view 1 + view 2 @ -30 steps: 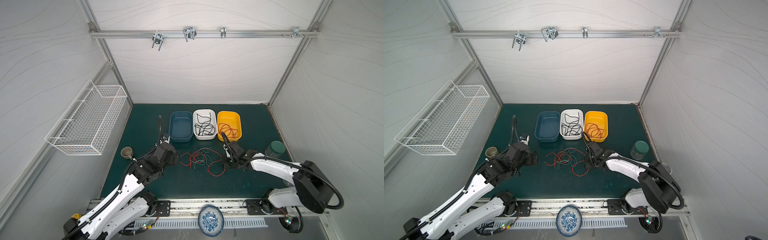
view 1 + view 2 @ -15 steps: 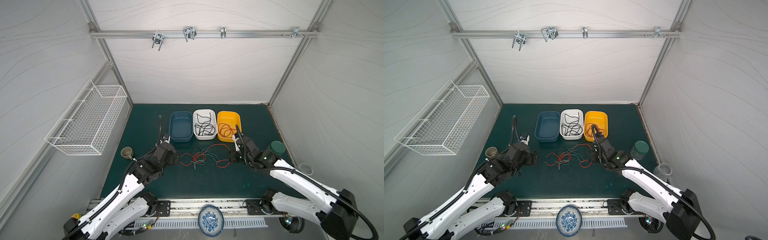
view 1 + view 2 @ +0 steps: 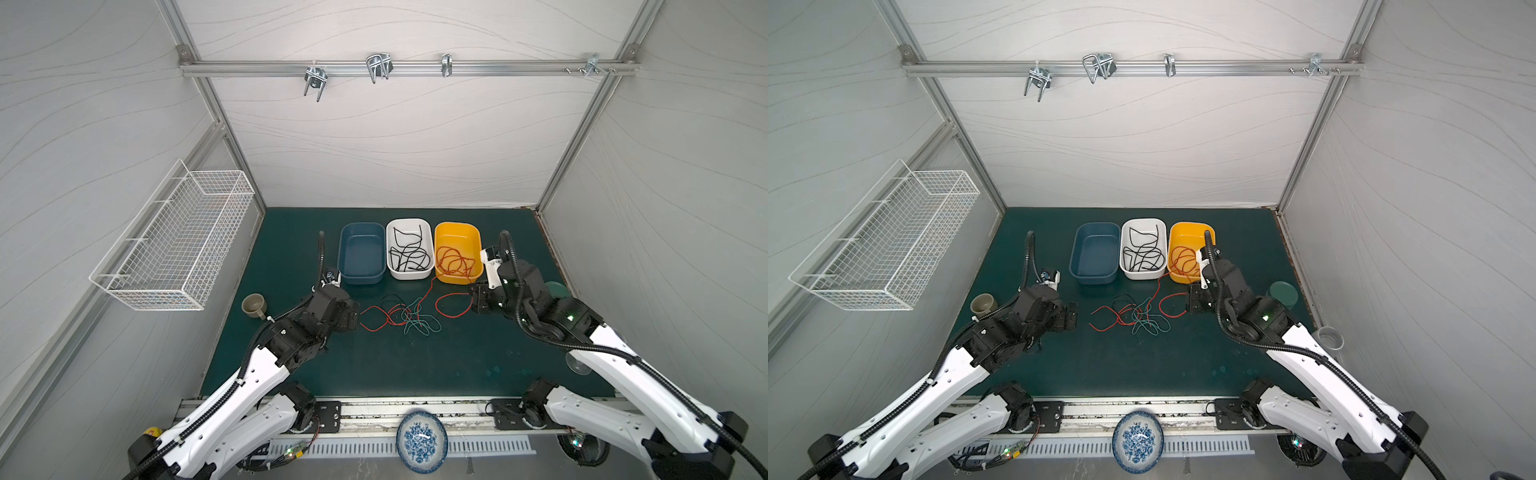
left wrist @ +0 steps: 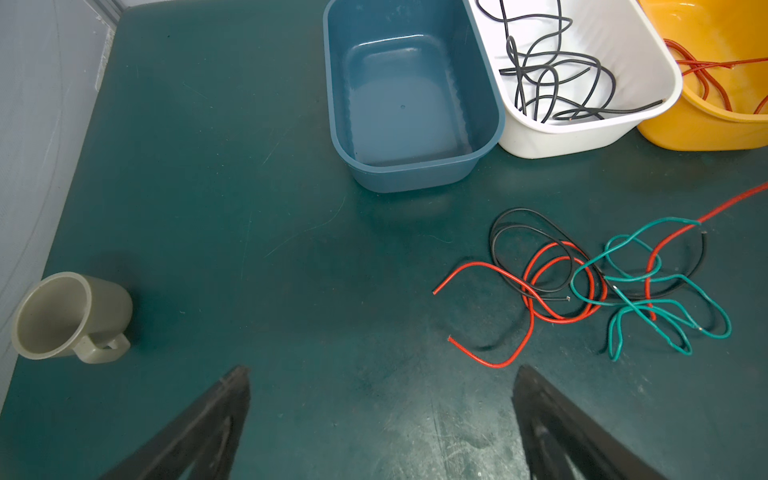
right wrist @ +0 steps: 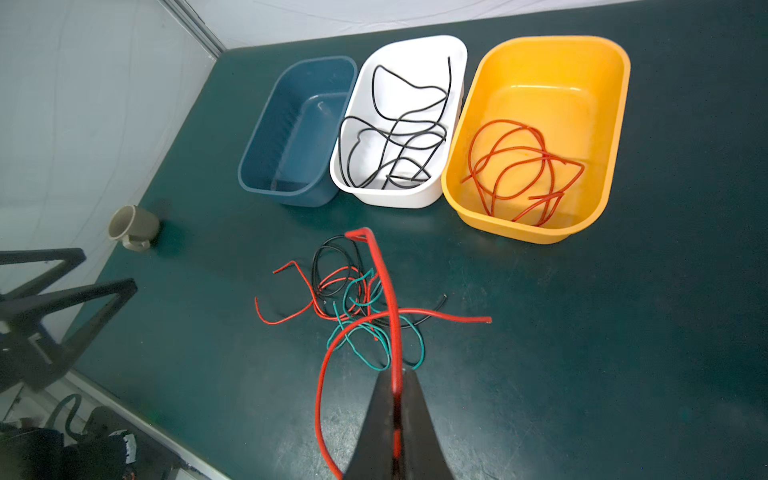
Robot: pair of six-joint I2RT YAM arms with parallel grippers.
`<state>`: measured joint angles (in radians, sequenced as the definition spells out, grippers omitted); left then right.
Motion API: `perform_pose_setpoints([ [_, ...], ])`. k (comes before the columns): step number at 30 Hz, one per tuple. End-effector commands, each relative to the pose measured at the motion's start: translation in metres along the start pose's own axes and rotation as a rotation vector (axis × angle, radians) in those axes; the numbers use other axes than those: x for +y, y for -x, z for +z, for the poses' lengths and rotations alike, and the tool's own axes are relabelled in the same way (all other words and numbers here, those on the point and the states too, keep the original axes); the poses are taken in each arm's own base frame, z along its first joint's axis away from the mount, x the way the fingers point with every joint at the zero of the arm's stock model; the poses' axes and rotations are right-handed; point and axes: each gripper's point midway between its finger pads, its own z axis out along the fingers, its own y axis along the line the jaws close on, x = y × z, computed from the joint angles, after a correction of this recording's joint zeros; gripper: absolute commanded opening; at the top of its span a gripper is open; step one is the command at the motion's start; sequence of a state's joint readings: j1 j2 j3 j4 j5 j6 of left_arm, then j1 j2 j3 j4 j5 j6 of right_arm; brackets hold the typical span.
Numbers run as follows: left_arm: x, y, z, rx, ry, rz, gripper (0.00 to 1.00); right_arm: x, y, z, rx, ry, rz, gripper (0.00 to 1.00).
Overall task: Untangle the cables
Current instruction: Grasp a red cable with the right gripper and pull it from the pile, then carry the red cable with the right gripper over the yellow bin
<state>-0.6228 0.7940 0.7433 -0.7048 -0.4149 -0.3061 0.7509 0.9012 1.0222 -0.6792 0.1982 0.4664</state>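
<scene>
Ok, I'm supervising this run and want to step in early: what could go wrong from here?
The right gripper is shut on a red cable that passes over a teal cable in the pile; pulling could drag the pile along. Its loose tail may land outside the yellow tub. The left gripper is open, pinning nothing.

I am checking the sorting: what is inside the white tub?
Only black cables lie in the white tub, looped over one another. Their count is unclear, because the loops cover each other.
</scene>
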Motion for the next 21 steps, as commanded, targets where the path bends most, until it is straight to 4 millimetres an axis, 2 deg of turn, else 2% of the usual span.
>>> perform_pose_setpoints([
  [1, -0.004, 0.009, -0.001, -0.033, -0.013, -0.007, 0.99, -0.002, 0.010, -0.019, -0.025, -0.011, -0.025, 0.00],
  [12, -0.005, 0.008, -0.001, -0.028, -0.018, -0.004, 0.99, 0.018, 0.053, -0.056, -0.116, 0.045, -0.071, 0.00],
  [17, -0.005, 0.008, -0.001, -0.027, -0.022, -0.004, 0.99, 0.036, 0.069, -0.067, -0.130, 0.116, -0.100, 0.00],
  [21, -0.005, 0.007, -0.001, -0.026, -0.024, -0.004, 0.99, 0.043, 0.078, -0.073, -0.146, 0.134, -0.120, 0.00],
])
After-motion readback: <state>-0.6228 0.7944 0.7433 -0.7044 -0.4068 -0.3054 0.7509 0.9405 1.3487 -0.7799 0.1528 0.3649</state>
